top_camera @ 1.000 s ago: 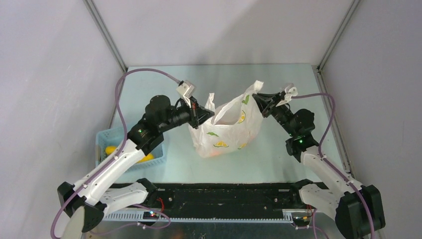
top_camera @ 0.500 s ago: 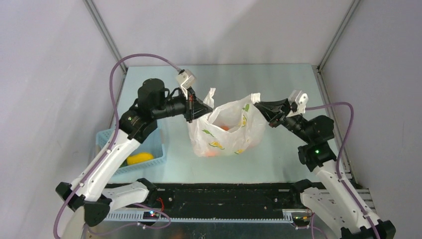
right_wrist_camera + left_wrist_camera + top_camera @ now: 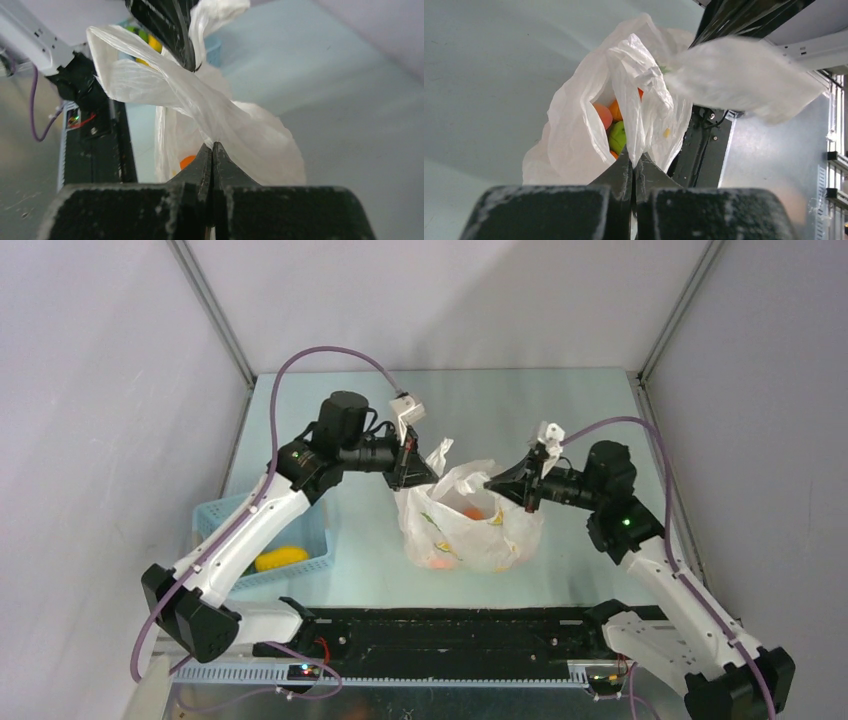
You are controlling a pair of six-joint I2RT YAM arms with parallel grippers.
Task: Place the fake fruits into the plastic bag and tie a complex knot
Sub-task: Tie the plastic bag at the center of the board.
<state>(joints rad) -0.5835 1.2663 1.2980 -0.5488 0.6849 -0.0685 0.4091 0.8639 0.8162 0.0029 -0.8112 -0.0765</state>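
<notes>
The left tool is pinching fully closed on the thin film at the left side of the plastic bag, its dark fingers meeting with only a fold of a strip-like handle between them. That handle is rising crinkled and twisted above the bag's mouth, with a loose white tail sticking up behind it. The bag, translucent white and printed with yellow-green fruit-slice marks, is sagging onto the pale green counter between the two tools. Inside the bag, the fake fruits are showing as glossy round orange, peach and green shapes. At the bag's right side the right tool is also clamping shut, gripping a stretched, smooth band of plastic that is running up toward the left tool. Well to the left of the bag, a long yellow fruit is lying in a light blue slatted basket.
</notes>
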